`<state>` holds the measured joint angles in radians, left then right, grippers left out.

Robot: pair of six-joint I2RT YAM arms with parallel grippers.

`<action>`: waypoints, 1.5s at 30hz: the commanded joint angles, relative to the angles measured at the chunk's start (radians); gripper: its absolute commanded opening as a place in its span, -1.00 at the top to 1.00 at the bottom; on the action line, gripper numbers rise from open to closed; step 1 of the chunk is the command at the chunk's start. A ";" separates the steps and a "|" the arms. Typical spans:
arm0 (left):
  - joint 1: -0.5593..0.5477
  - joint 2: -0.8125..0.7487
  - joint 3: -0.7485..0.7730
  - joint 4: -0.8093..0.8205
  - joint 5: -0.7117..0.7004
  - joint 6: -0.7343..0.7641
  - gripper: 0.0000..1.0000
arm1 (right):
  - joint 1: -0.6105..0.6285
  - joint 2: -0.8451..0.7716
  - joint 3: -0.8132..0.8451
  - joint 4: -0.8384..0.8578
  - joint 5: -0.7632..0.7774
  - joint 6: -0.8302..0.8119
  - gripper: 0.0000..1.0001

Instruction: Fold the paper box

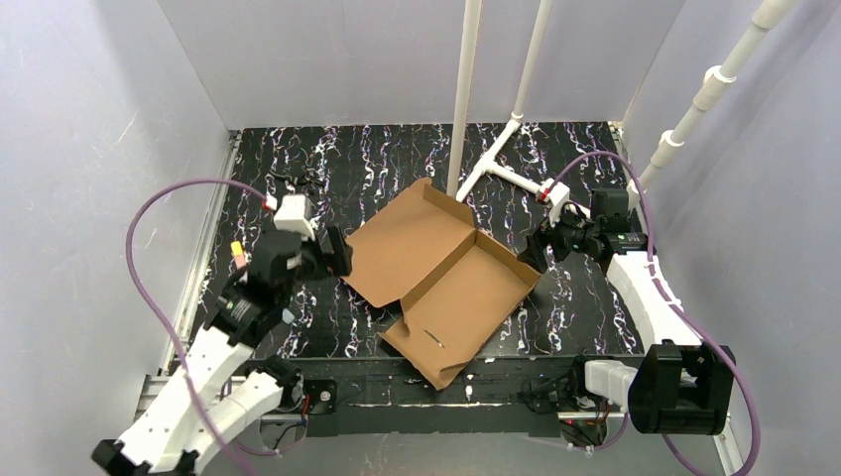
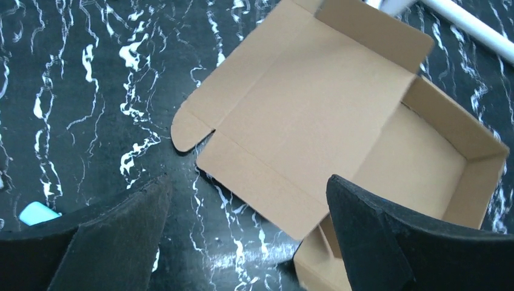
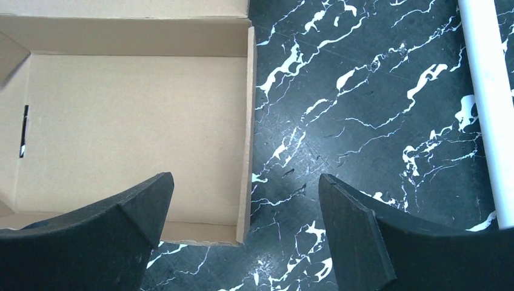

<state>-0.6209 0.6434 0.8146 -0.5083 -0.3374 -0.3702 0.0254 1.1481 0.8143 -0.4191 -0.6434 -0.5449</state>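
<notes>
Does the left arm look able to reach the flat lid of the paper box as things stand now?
Probably yes. The left gripper is open and close to the paper box, facing its flat lid. Nothing stands between them on the table.

- Top view — high above the near edge of the bench, facing down and forward; far enough off to take in the whole bench and the box.
- Left wrist view — close, looking down past the left hand onto the box's flat lid.
- Right wrist view — close too, looking past the right hand onto the box's tray edge, with a pipe at the right.
- All three share the box.
</notes>
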 commanded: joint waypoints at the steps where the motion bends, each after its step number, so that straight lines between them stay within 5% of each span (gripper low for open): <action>1: 0.315 0.180 0.050 0.133 0.363 -0.057 -0.97 | -0.006 -0.007 0.001 0.019 -0.042 0.013 -0.96; 6: 0.550 0.419 0.155 0.130 0.597 -0.191 -0.88 | -0.008 -0.023 -0.001 0.019 -0.046 0.020 -0.96; 10: 0.580 0.424 0.233 -0.039 0.377 -0.055 -0.84 | -0.007 -0.029 0.006 0.013 -0.060 0.025 -0.96; 17: 0.692 0.377 0.125 -0.011 0.127 0.087 -0.88 | -0.007 -0.029 0.013 0.006 -0.092 0.031 -0.96; 23: 0.759 0.486 0.092 0.054 0.134 -0.022 -0.81 | -0.007 -0.016 -0.001 0.011 -0.084 0.018 -0.96; 27: 0.758 0.555 0.124 0.034 0.175 -0.085 -0.97 | -0.007 0.013 -0.017 -0.005 -0.103 -0.025 -0.96; 32: 0.766 0.579 0.094 0.087 -0.014 -0.080 -0.96 | -0.012 0.052 -0.031 -0.018 -0.111 -0.087 -0.96; 37: 0.886 0.689 0.113 0.162 -0.016 -0.172 -0.45 | -0.079 0.111 -0.023 -0.082 -0.141 -0.138 -0.96; 41: 0.958 0.841 0.177 0.126 0.036 -0.211 -0.45 | -0.135 0.129 -0.024 -0.100 -0.182 -0.159 -0.96; 45: 1.055 0.920 0.184 0.178 0.215 -0.240 -0.17 | -0.162 0.142 -0.026 -0.107 -0.198 -0.165 -0.96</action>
<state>0.3618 1.5291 0.9657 -0.3481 -0.2420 -0.5591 -0.1143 1.2804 0.7883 -0.5041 -0.7830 -0.6773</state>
